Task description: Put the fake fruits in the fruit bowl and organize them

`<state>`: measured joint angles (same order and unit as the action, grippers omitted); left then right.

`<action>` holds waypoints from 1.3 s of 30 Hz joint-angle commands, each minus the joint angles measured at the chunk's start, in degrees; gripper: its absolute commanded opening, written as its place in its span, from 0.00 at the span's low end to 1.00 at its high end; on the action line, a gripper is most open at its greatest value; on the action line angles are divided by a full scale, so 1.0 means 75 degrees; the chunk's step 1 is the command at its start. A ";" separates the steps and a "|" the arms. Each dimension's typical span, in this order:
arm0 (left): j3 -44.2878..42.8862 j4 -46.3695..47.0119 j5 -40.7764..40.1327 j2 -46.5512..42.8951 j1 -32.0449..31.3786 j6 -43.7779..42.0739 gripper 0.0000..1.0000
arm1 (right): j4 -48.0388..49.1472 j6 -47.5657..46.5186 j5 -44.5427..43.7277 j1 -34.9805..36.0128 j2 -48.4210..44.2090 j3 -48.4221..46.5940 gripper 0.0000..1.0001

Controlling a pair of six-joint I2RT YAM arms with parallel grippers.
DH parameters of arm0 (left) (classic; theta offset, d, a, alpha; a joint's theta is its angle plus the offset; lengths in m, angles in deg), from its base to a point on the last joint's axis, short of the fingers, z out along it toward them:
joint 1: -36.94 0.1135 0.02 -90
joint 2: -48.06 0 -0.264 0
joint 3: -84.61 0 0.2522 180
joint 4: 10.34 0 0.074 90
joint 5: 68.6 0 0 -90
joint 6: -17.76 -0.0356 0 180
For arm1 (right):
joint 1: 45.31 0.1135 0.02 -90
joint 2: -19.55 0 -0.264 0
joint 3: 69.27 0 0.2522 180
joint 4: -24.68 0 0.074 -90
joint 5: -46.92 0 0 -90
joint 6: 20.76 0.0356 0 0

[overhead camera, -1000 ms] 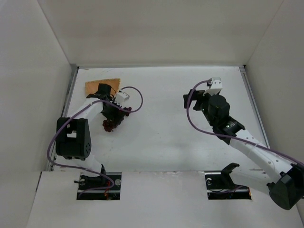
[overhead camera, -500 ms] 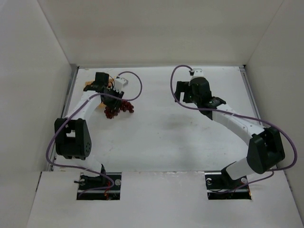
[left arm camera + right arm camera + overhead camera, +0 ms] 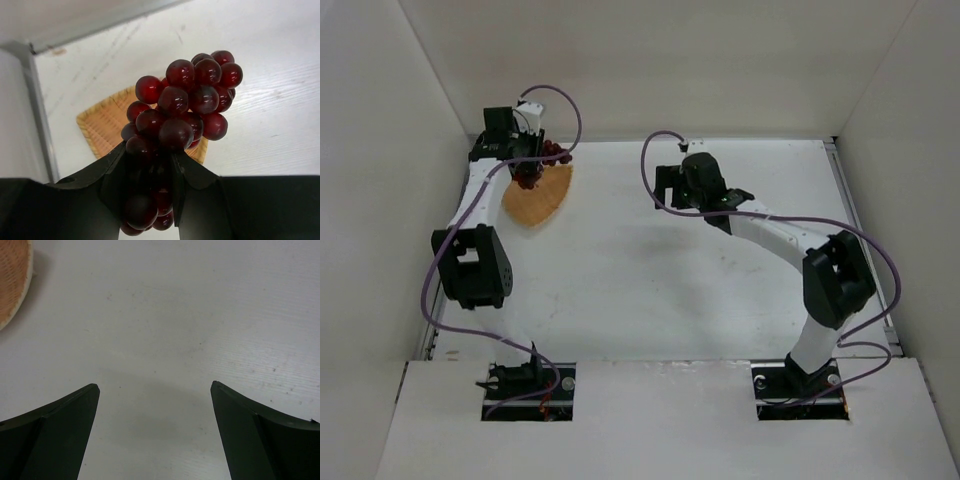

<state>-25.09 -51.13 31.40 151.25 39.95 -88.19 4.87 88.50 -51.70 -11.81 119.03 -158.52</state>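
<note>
The grape bunch [image 3: 185, 105] is being pinched by the left gripper [image 3: 149, 156], its long axis lying across the jaws. The fruit bowl [image 3: 100, 125] is lying just beneath it. The right gripper [image 3: 154, 385] is hanging spread and empty, well apart.

The top camera sits high above the near edge of the table [image 3: 670, 260] and looks down on all of it from far away. The left wrist camera looks past the left gripper [image 3: 149, 150] at the grapes [image 3: 182, 107], very close, with the fruit bowl [image 3: 102, 125] behind them. The right wrist camera looks down at the table from close, past the right gripper [image 3: 155, 385], and all three views show the fruit bowl.
</note>
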 commanded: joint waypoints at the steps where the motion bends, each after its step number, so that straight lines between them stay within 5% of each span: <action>1: 0.0100 0.0438 -0.0161 0.0501 0.0109 0.0227 0.18 | 0.0196 0.0079 0.0072 0.0168 0.0176 -0.0774 1.00; 8: 0.0557 0.0955 -0.0443 0.0854 0.0355 0.0380 0.24 | 0.0173 0.0033 0.0072 0.0356 0.0236 -0.0963 1.00; 10: 0.0686 0.1060 -0.0454 0.0690 0.0402 0.0356 0.41 | 0.0161 0.0009 0.0176 0.0356 0.0096 -0.0846 1.00; 11: 0.0710 0.1061 -0.0454 0.0550 0.0425 0.0345 0.62 | 0.0161 -0.0002 0.0247 0.0356 0.0002 -0.0788 1.00; 14: 0.0745 0.1119 -0.0513 0.0047 0.0472 0.0298 0.97 | 0.0184 0.0056 0.0236 0.0356 -0.0337 -0.0495 1.00; 15: 0.0710 0.1119 -0.0559 -0.0141 0.0496 0.0298 1.00 | 0.0196 0.0079 0.0224 0.0356 -0.0466 -0.0378 1.00; 24: 0.0732 0.0476 -0.1240 -0.2086 0.1712 0.1163 1.00 | 0.0150 0.0244 -0.0268 -0.0053 -0.2351 0.1437 1.00; 31: 0.3272 0.0252 -0.1169 -0.3878 0.3436 0.1670 1.00 | 0.0126 0.0396 -0.0584 -0.0744 -0.4612 0.3452 1.00; 39: 0.5150 -0.0088 -0.1356 -0.5063 0.3367 0.1270 1.00 | 0.0091 0.0607 -0.0538 -0.1495 -0.6302 0.4533 1.00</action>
<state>11.80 -52.09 21.76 117.44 65.89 -78.29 3.93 92.00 -55.11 -21.86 73.96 -125.10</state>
